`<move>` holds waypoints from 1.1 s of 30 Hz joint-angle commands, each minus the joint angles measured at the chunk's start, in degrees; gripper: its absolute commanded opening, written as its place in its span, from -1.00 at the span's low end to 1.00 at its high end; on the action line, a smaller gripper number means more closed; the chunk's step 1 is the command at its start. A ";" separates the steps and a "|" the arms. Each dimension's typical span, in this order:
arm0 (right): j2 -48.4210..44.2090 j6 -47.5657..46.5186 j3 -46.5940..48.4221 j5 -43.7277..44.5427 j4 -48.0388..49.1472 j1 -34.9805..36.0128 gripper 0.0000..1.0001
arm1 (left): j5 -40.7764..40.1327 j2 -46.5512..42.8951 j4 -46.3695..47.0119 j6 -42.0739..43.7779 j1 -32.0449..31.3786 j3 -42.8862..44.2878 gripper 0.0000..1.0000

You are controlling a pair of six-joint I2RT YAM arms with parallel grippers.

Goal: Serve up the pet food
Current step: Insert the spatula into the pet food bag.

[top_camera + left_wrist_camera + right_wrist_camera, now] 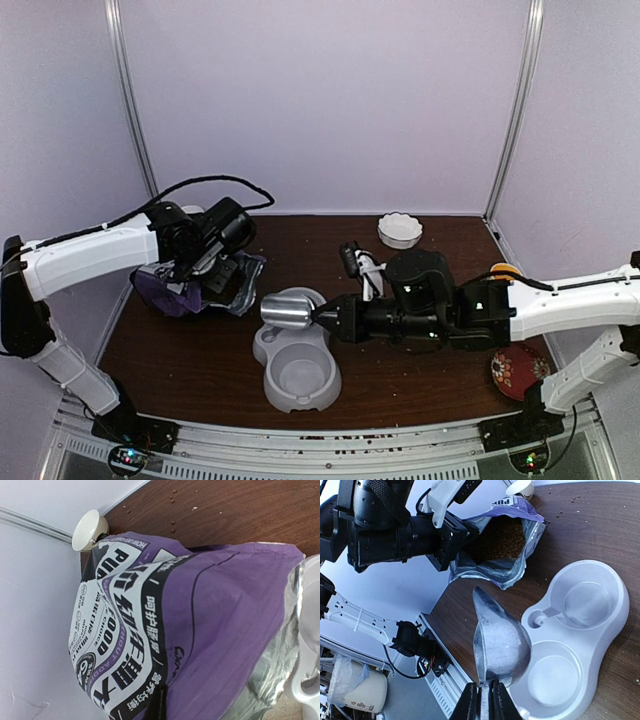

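The purple pet food bag [170, 290] lies tilted at the left with its mouth open toward the middle. In the right wrist view, reddish-brown kibble [497, 537] shows inside the bag [512, 507]. My left gripper [222, 272] is shut on the bag's edge; in the left wrist view one dark finger [161, 700] presses on the bag [225, 630]. My right gripper [322, 318] is shut on the handle of the metal scoop [290, 310], held over the far part of the grey double bowl [297, 375]. No kibble shows in the scoop [502, 642] or the bowl [577, 640]. The right gripper's [483, 702] jaws clamp the thin handle.
A small white fluted dish [400, 230] stands at the back right. A red patterned plate [520, 370] lies at the front right, with an orange object [505, 270] behind it. A white cup [89, 530] sits in the back left corner. Loose pellets [173, 525] dot the table.
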 commanded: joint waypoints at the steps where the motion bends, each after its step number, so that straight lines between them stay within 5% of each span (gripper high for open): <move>1: 7.06 1.64 8.28 1.03 -1.27 0.27 -1.00 | -2.80 -1.13 -0.21 2.05 -0.68 1.79 -1.00; 22: 36.72 2.33 41.07 3.37 -9.93 -0.98 -1.00 | 15.80 -11.33 8.16 6.66 3.50 -6.45 -1.00; 33: 43.82 5.70 43.59 3.92 -13.81 -1.27 -1.00 | 18.11 -18.56 8.99 2.10 3.54 -12.63 -1.00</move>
